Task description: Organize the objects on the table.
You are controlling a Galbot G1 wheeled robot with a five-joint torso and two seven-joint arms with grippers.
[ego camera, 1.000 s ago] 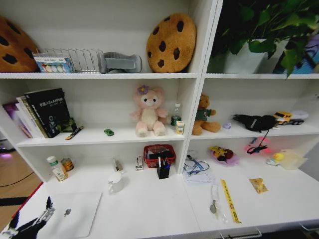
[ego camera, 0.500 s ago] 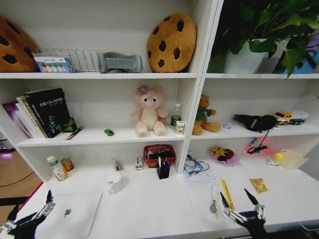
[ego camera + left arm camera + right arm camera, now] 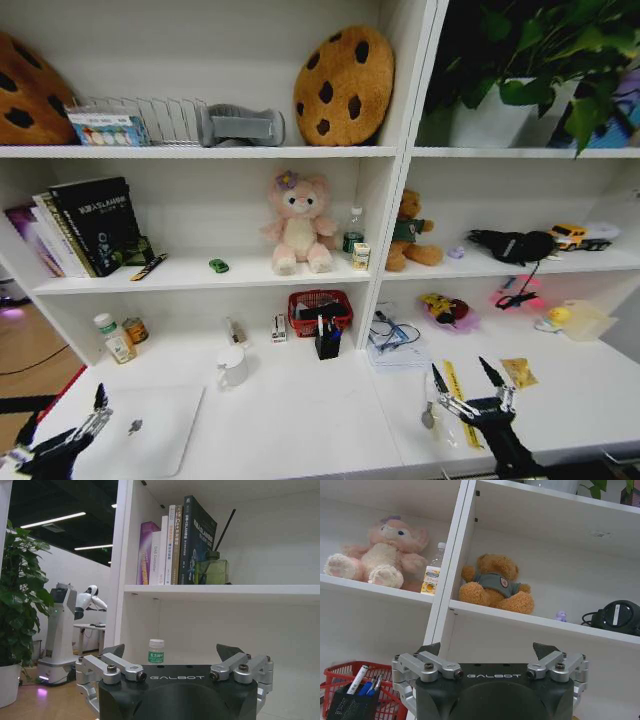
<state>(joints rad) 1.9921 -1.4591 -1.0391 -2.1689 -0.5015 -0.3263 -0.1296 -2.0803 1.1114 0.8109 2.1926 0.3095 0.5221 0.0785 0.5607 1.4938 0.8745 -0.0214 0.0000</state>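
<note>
Right gripper [image 3: 466,380] spread, above table [image 3: 300,420]

Even, bright indoor light washes the white shelves [image 3: 200,150], with soft shadows beneath each board. The head view bows at its edges. Ceiling strip lights [image 3: 52,519] glow in the dim room beyond.

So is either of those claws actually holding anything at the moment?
No, nothing is held. The left gripper hovers open beside the laptop, and the right gripper hangs open above the table.
</note>
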